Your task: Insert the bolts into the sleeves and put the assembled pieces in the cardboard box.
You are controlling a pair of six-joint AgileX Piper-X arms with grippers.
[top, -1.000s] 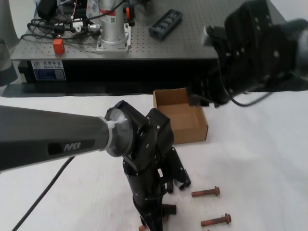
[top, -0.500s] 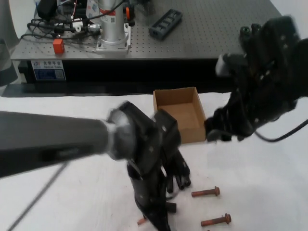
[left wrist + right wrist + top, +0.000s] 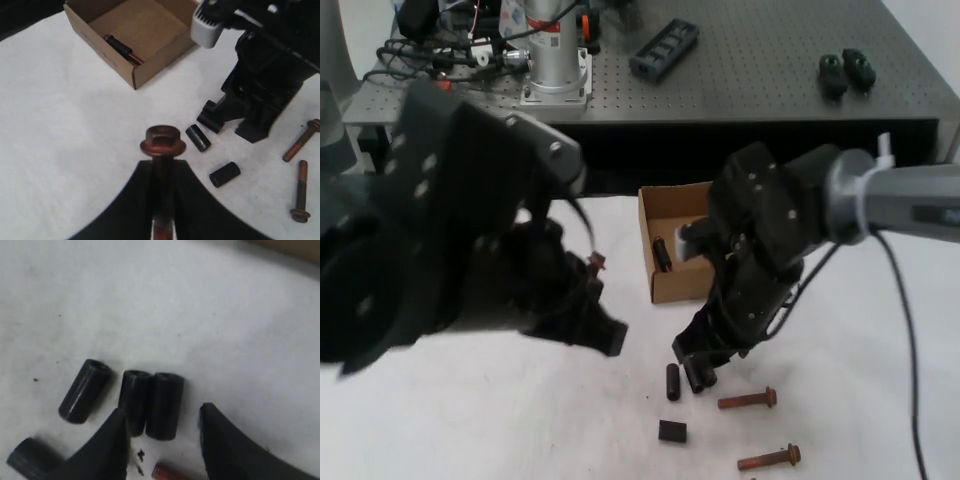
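My left gripper (image 3: 162, 169) is shut on a rusty bolt (image 3: 162, 142), head outward, held above the white cloth; in the high view the bolt (image 3: 595, 264) sticks out of that gripper left of the cardboard box (image 3: 685, 285). One assembled piece (image 3: 121, 48) lies in the box (image 3: 150, 70). My right gripper (image 3: 164, 412) is open and low over two black sleeves lying side by side (image 3: 165, 404), (image 3: 134, 399), with the fingers straddling them. A third sleeve (image 3: 84, 390) lies apart beside them. In the high view the right gripper (image 3: 705, 360) hangs just in front of the box.
Two loose bolts (image 3: 748, 399), (image 3: 770, 459) lie on the cloth at the front right, and a short black sleeve (image 3: 671, 431) lies near them. The metal bench (image 3: 760, 70) with cables and a black tray (image 3: 663, 48) runs behind the box.
The left arm rose from the cloth and swung left with the bolt in its gripper. The right arm came down from the upper right to the sleeves in front of the box.
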